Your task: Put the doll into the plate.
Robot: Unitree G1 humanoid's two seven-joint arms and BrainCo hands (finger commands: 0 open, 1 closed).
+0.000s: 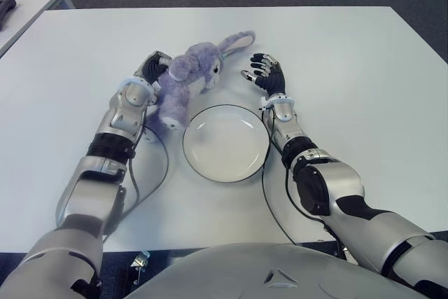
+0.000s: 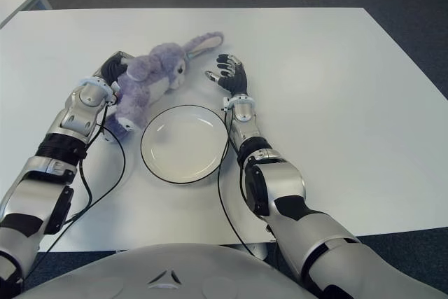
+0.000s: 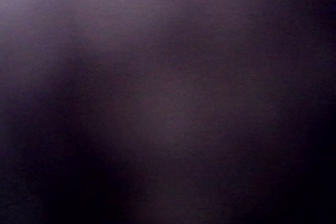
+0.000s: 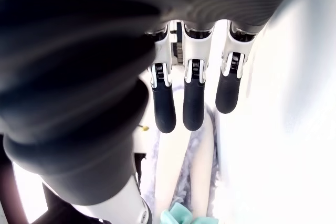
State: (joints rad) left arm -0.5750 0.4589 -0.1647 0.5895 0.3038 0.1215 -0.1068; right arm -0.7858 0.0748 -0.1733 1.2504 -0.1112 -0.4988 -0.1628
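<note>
The plate (image 1: pixel 225 143) is sitting empty nearest the tabletop's (image 1: pixel 364 61) near edge; beyond its rim, the doll (image 1: pixel 183 78) is lying against the left hand (image 1: pixel 152 69), grip unclear, right hand (image 1: pixel 264 73) spread, holding nothing.

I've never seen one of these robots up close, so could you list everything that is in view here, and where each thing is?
soft lilac plush rabbit doll: one, lilac with pale ear lining, lying on the table just behind the plate's left side.
round white plate with a dark rim: one, white, between the two arms, nothing in it.
white table: one, white, under everything.
left hand: one, silver and black, pressed against the doll's left side.
right hand: one, fingers spread, right of the doll, holding nothing.
</note>
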